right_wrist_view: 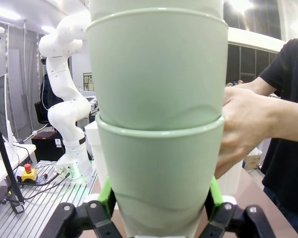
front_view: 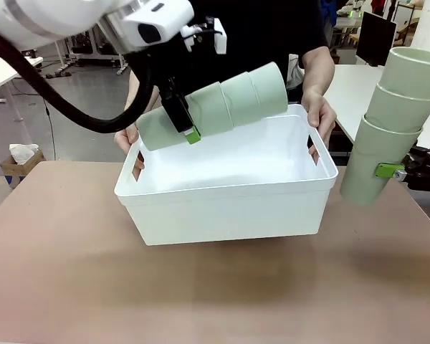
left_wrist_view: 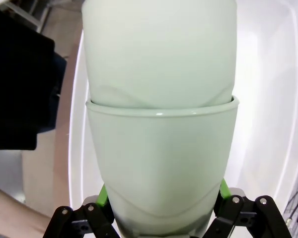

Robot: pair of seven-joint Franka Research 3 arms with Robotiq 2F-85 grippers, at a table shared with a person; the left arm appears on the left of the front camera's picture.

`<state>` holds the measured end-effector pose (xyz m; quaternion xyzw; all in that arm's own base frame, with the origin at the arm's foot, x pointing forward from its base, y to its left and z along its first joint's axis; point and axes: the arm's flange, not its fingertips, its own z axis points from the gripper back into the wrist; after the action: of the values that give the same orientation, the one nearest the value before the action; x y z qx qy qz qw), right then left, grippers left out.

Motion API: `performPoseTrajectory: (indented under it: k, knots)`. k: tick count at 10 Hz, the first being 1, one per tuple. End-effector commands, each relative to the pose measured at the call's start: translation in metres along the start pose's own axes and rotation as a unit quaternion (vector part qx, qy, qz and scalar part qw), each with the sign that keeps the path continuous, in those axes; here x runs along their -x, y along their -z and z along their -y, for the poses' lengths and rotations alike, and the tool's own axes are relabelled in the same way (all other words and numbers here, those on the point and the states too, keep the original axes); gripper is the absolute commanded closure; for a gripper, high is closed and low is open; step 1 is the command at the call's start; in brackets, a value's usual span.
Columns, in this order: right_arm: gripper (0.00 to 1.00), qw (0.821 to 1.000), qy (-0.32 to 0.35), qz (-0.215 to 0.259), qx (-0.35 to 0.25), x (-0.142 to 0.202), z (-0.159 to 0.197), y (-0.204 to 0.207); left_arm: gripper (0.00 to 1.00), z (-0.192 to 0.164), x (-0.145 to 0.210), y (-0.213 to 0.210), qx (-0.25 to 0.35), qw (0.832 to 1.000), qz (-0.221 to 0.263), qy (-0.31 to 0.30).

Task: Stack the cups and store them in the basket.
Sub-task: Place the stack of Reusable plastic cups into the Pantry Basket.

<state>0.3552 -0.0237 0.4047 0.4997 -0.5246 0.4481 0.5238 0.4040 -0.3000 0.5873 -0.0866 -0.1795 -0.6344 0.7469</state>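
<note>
Stacks of 3 cups (front_view: pixel 222 104): left fingers (front_view: pixel 179 115) clamp 1 above basket (front_view: pixel 222 208), right fingers (front_view: pixel 388 170) another.

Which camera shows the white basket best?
Front view: the whole basket, rim, walls, both slot handles. Left wrist view shows its white inside behind the held cups; right wrist view, slivers behind its own cups.

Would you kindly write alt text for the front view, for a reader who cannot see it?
The left gripper holds a stack of three green cups tilted almost sideways over a white basket, which a person's hands steady at both ends. At the right edge, the right gripper holds a second three-cup stack, leaning slightly, beside the basket.
</note>
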Motion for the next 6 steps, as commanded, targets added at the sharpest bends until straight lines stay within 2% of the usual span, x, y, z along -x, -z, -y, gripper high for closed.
performPoseTrajectory:
  k: [1,4,6]
  knots:
    - [0.14,1.0,-0.005,0.003,-0.001,-0.004,-0.001,0.0,0.13,-0.002,-0.015,0.004,-0.01,1.0,-0.027,-0.006]
    - [0.14,1.0,-0.005,0.003,-0.001,-0.004,-0.001,0.0,0.13,-0.011,-0.015,0.042,-0.001,0.998,-0.067,-0.009]
    - [0.14,1.0,-0.005,0.003,-0.001,-0.004,-0.001,0.0,0.13,-0.015,-0.016,0.062,0.011,0.997,-0.075,-0.01]
